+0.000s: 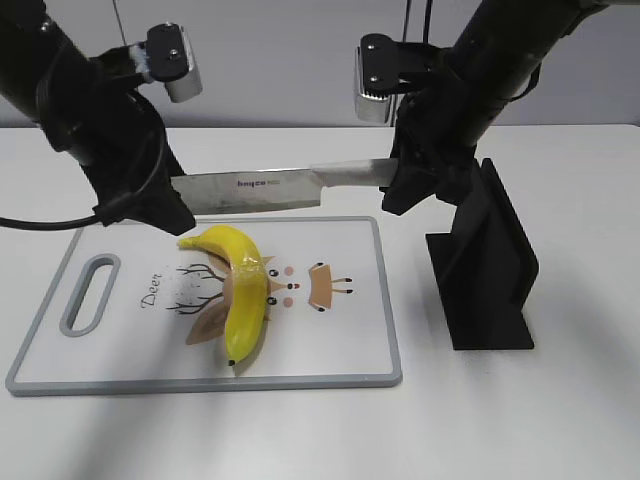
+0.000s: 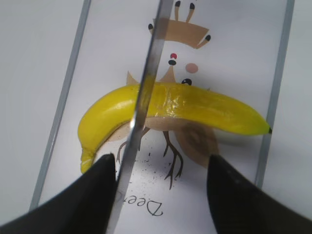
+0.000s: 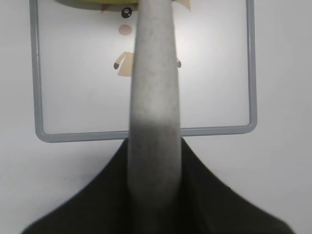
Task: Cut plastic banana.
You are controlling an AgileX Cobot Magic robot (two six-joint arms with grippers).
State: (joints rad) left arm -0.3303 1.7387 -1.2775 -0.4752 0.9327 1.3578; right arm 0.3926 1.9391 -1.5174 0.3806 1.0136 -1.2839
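Observation:
The plastic banana (image 1: 243,290) lies on the white cutting board (image 1: 340,372), curved and glossy yellow, with a taped seam near mid-length. My right gripper (image 1: 400,185) is shut on the grey handle of a knife (image 1: 260,187). It holds the knife level above the board's far edge, blade pointing left. My left gripper (image 1: 150,208) is open above the banana's far end. In the left wrist view the blade (image 2: 146,87) runs across the banana (image 2: 195,107) and between the open fingers (image 2: 161,165), close to the left one. The right wrist view shows the handle (image 3: 153,97) between the jaws (image 3: 155,161).
A black knife stand (image 1: 490,270) stands on the white table right of the board. The board has a grey rim (image 3: 146,132), a handle slot (image 1: 90,293) at its left end and a printed deer picture (image 2: 187,58).

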